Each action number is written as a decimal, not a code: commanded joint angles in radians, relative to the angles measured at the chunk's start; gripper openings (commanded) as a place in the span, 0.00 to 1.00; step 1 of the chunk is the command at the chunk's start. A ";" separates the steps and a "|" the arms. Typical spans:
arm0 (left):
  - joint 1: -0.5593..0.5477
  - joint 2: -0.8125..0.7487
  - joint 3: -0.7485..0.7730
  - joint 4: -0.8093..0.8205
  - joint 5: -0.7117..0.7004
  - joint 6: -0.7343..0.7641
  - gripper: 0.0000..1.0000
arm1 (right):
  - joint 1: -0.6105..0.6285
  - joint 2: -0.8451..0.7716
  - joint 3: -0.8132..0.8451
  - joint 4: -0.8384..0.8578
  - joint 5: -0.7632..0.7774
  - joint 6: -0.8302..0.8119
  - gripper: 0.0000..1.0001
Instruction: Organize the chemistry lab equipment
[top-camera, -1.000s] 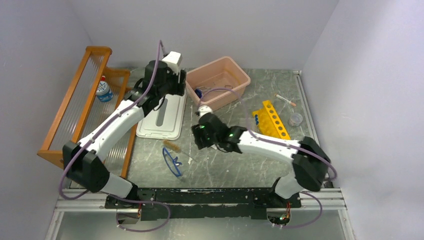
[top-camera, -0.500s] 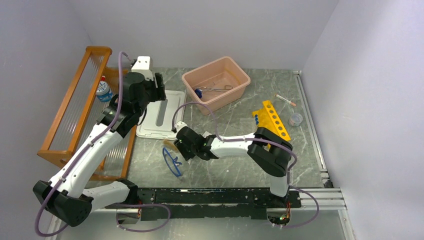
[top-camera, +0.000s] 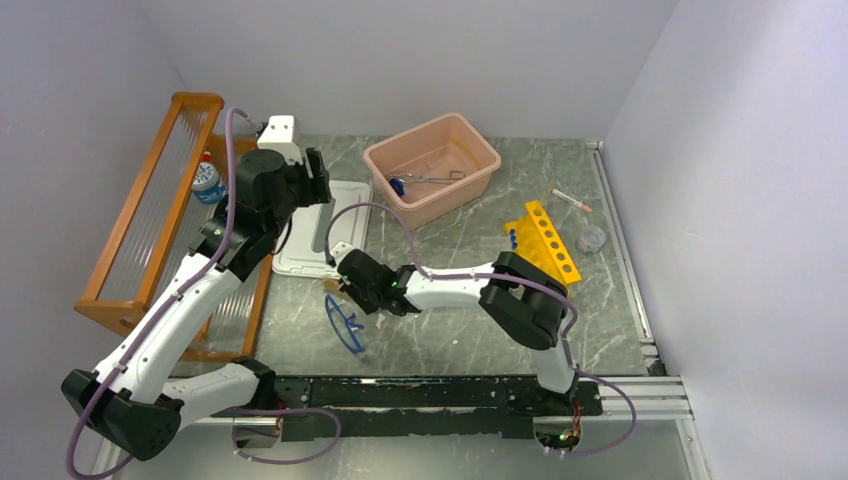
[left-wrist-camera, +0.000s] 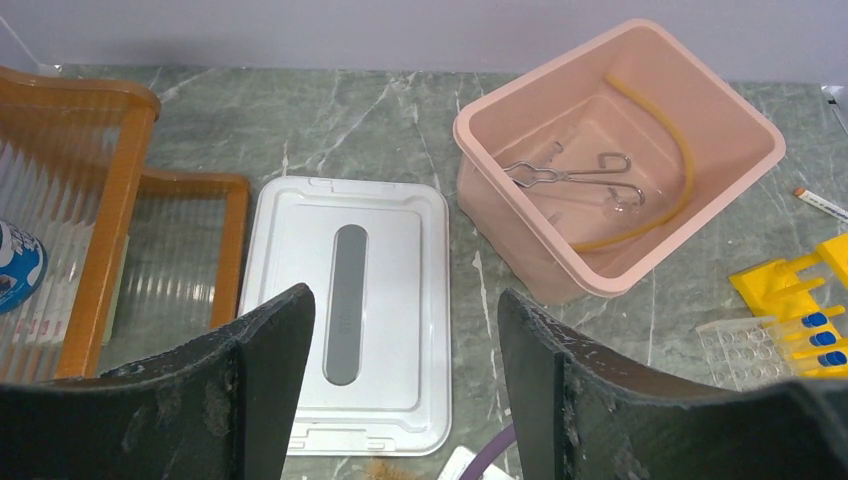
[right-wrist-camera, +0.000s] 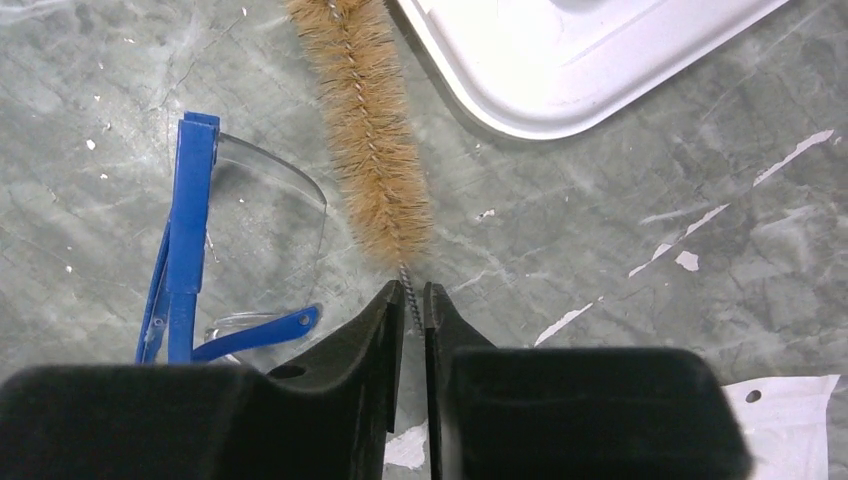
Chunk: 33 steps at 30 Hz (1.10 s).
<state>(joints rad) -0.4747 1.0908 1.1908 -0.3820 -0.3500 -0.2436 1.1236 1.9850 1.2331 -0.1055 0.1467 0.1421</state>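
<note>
Right wrist view shows the right hand (right-wrist-camera: 410, 300) pinched on the wire stem of the brush (right-wrist-camera: 375, 130) lying on the surface (right-wrist-camera: 600, 250) beside the safety glasses (right-wrist-camera: 190, 250); left wrist view shows the left hand (left-wrist-camera: 405, 300) gaping empty, with forceps (left-wrist-camera: 570, 178) and rubber tube (left-wrist-camera: 680, 170) already in the pink bin (left-wrist-camera: 740, 130).

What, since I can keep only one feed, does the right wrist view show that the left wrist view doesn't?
Only right wrist: the blue-framed safety glasses and the right claw, fingers almost together around the wire stem of the brush. Only left wrist: the pink bin holding forceps and a tan tube, plus the orange shelf and yellow rack. Both: the white lid and the grey marbled table.
</note>
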 joint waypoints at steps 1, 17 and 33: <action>0.005 -0.014 -0.005 0.039 -0.015 -0.003 0.72 | 0.009 0.023 -0.005 -0.111 0.039 -0.043 0.13; 0.005 -0.031 0.028 0.003 0.000 0.001 0.71 | -0.028 -0.329 -0.045 -0.094 -0.041 0.004 0.00; 0.005 -0.096 0.087 -0.061 0.067 0.003 0.72 | -0.312 -0.330 0.189 0.031 0.249 0.487 0.00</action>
<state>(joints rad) -0.4747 0.9798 1.2839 -0.4164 -0.3309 -0.2386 0.8547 1.6024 1.3560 -0.1345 0.2466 0.4515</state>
